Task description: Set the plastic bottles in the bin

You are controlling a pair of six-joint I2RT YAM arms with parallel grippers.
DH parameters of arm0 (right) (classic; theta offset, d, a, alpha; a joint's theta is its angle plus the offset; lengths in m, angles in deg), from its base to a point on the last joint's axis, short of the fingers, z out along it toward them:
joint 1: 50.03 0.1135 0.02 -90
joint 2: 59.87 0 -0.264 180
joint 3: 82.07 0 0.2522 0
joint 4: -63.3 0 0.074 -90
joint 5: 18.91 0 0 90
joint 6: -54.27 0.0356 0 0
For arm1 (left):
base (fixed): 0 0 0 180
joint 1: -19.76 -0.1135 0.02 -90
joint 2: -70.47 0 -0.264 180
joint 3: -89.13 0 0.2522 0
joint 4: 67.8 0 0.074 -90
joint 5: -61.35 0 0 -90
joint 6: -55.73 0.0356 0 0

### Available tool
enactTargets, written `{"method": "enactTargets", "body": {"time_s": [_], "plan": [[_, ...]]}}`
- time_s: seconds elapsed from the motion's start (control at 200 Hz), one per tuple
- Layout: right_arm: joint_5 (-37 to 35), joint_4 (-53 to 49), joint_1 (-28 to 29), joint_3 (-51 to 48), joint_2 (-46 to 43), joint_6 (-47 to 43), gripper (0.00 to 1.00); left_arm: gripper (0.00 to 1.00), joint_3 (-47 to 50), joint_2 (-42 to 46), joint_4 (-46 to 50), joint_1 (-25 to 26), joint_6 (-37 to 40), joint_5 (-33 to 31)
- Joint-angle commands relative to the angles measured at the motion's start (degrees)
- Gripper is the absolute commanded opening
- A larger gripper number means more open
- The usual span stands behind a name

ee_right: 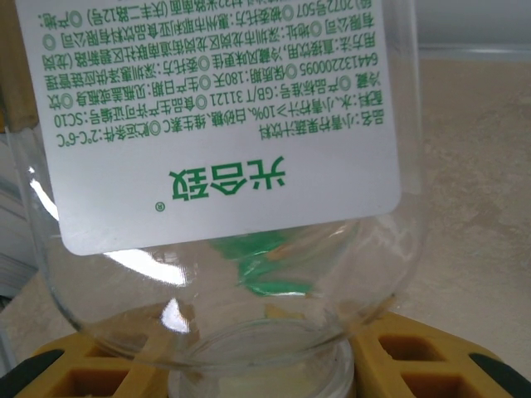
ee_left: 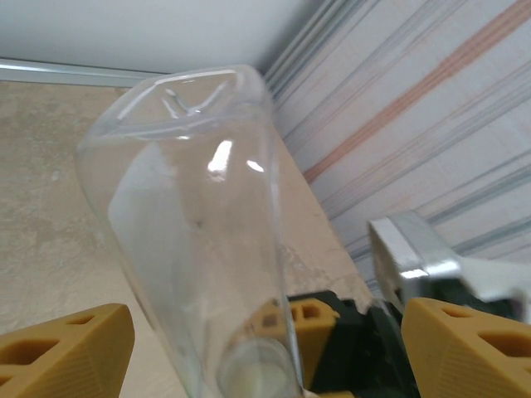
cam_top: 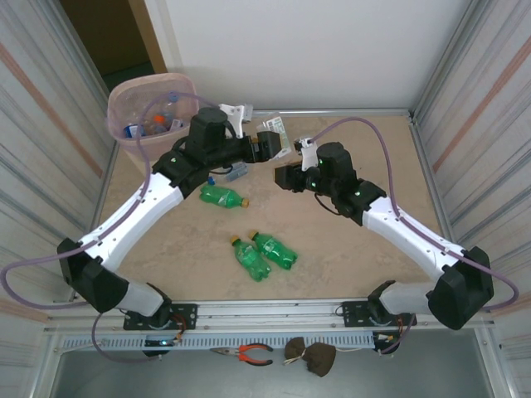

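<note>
The right gripper [ee_right: 261, 365] was pinched on the neck of a clear white-labelled bottle [ee_right: 224, 124], whose body ran straight out from its fingers. The left gripper [ee_left: 265, 336] stood spread, one yellow finger [ee_left: 66, 352] on either side of a clear bottle, with a gap between each pad and the plastic. The overhead view showed a single labelled bottle between the two wrists, so I judged this to be the same bottle (the left wrist view did not show the label, so that is a reading, not a certainty). From above, its long axis ran from the neck, close to both claws, toward the back wall, with the base farthest away.

The bin [cam_top: 113, 116] stood in the rear left corner with several bottles inside. It was to the left of the held bottle and well apart from it. The left arm [cam_top: 141, 203] was plainly the nearer one. The coming move probably turned on the left claw closing across that axis and then carrying the bottle leftward. Three green soda bottles [cam_top: 249, 257] lay on the table [cam_top: 348, 249] between the arms, and a blue-capped water bottle [cam_top: 231, 172] lay beside the left arm.
</note>
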Motion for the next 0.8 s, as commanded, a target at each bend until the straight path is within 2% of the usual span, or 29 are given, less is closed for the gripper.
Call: {"method": "enactTargets", "body": {"time_s": [0.0, 0.19, 0.356, 0.641, 0.791], "plan": [[-0.7, 1.8, 0.88, 1.2, -2.59, 1.55, 0.19, 0.84, -2.44, -1.03, 0.73, 1.11, -0.17, -5.85], [-1.14, 1.87, 1.65, 1.07, -3.6, 1.86, 0.19, 0.74, -1.61, -1.4, -1.32, 2.01, -0.61, -5.72], [-2.0, 1.89, 2.23, 0.87, -3.61, 1.66, 0.19, 0.61, -0.57, -0.68, -2.33, 2.09, -0.62, -4.98], [-3.53, 1.55, 2.58, 0.9, -3.56, 0.85, 0.19, 0.43, -0.86, -0.54, -2.99, 2.07, -0.56, -2.58], [-4.5, 0.97, 2.64, 0.96, -4.21, 0.69, 0.23, 0.37, -0.93, -0.18, -2.91, 2.07, 0.04, -2.82]]}}
